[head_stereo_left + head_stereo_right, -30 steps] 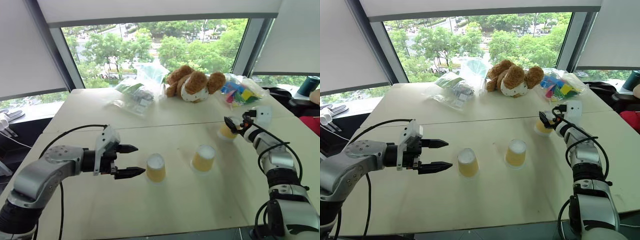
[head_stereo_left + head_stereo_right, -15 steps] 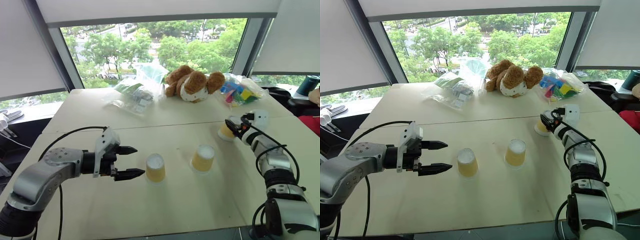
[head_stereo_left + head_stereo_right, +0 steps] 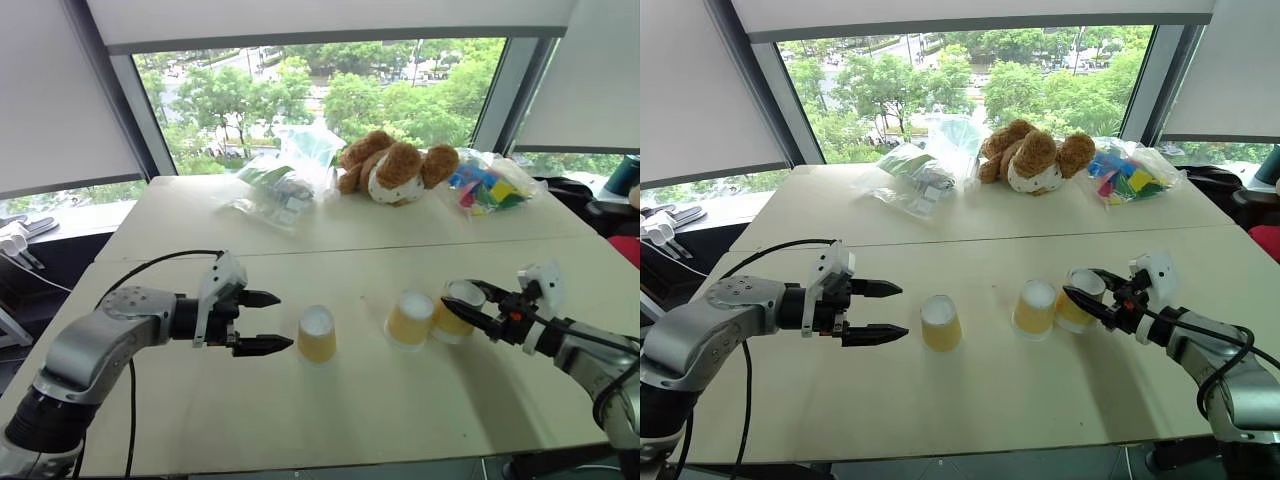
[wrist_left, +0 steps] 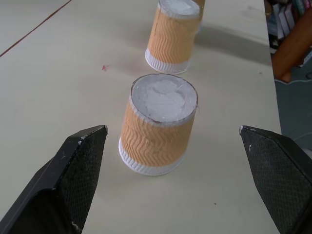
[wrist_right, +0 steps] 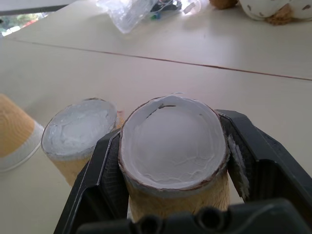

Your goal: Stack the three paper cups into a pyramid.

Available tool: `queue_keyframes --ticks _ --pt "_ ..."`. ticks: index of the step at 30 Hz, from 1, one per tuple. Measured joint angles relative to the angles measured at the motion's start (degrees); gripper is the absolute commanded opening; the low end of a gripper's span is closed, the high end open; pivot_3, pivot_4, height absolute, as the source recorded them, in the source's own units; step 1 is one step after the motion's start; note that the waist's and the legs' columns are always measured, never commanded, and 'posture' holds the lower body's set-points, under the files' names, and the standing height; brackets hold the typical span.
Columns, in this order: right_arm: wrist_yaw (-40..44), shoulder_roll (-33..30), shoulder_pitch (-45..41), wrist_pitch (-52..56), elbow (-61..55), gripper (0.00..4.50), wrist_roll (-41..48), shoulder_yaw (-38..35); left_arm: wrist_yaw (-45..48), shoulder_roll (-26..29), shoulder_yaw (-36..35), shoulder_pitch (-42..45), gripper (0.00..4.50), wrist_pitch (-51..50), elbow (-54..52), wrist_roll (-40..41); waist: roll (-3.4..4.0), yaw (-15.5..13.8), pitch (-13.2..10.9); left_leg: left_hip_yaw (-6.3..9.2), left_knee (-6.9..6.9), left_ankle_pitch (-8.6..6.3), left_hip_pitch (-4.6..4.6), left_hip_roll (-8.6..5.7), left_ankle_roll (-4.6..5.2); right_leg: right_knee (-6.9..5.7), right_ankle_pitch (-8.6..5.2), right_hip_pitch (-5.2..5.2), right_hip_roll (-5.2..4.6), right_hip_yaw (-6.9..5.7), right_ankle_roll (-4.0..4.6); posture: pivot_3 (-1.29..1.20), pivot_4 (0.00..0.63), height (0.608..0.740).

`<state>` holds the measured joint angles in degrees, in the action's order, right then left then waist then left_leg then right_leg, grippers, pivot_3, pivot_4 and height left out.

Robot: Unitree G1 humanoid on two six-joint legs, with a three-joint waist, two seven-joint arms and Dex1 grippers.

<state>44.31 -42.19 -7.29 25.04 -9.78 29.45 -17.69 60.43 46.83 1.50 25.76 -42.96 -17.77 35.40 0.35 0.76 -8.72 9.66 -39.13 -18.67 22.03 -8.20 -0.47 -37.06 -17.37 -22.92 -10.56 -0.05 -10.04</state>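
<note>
Right pincer (image 3: 1087,297) clamped on third cup (image 3: 1076,303), now beside middle cup (image 3: 1034,308)
Left pincer (image 3: 262,322) stays apart, near left cup (image 3: 316,334)

Pale tables (image 3: 330,400) before a wide window (image 3: 330,85), green trees outside.

It looks like an office or lab room several floors up: a wide window (image 3: 330,90) with roller blinds (image 3: 60,90) overlooks treetops and a street below. Plain pale tables (image 3: 400,240) are pushed together, with a teddy bear (image 3: 395,168), clear plastic bags (image 3: 285,180) and a bag of coloured blocks (image 3: 485,185) piled at the far edge like test props.
</note>
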Motion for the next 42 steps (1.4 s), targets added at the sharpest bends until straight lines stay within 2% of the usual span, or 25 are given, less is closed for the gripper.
queue_keyframes --ticks 15,19,20,27,35,42 --pt "1.18 0.77 0.13 -2.05 1.09 2.34 -1.84 2.02 1.04 0.37 -0.01 0.91 4.5 0.06 0.66 -1.0 0.0 -0.01 0.0 0.01 0.01 0.0 0.0 -0.01 0.0 -0.01 0.0 0.0 0.0 0.0 0.0 0.0 0.15 0.74" --pt "1.17 2.0 0.51 -3.37 1.16 4.33 -2.41 2.34 1.04 0.37 0.0 0.91 4.5 0.07 0.67 -1.12 0.0 0.01 0.0 0.02 0.01 0.0 0.0 0.0 0.0 -0.01 0.0 0.01 0.0 0.0 0.0 0.0 0.15 0.74" --pt "1.19 2.19 0.85 -3.56 1.16 4.43 -2.64 2.69 1.05 0.37 -0.01 0.91 4.5 0.07 0.68 -1.14 0.0 -0.01 0.0 0.02 0.01 0.0 0.0 0.0 0.0 -0.01 0.0 0.01 0.0 0.0 0.0 0.0 0.15 0.74" --pt "0.56 1.58 2.51 -2.11 0.19 4.43 -3.23 2.41 0.66 -1.31 -0.09 1.05 4.5 0.81 3.11 -1.15 0.0 -0.04 0.0 0.02 0.01 0.0 0.01 -0.01 0.0 -0.01 0.0 0.0 0.0 -0.01 0.0 0.0 0.15 0.74" --pt "-0.45 -4.59 2.58 5.03 -8.54 4.43 1.82 -6.45 0.7 -2.21 -0.12 0.45 4.5 3.74 3.64 -1.49 0.0 -0.16 0.0 0.02 0.0 0.0 0.01 -0.01 0.0 -0.01 0.0 0.03 -0.01 -0.01 0.0 0.0 0.15 0.74" --pt "-0.51 -11.47 -0.53 15.25 -12.19 4.43 9.51 -13.01 0.61 -5.35 3.4 -0.61 4.5 10.8 5.73 -7.36 -0.02 -0.21 -0.01 0.0 -0.02 0.0 0.01 0.0 0.0 0.02 0.0 0.06 -0.02 -0.03 0.0 0.0 0.15 0.74"
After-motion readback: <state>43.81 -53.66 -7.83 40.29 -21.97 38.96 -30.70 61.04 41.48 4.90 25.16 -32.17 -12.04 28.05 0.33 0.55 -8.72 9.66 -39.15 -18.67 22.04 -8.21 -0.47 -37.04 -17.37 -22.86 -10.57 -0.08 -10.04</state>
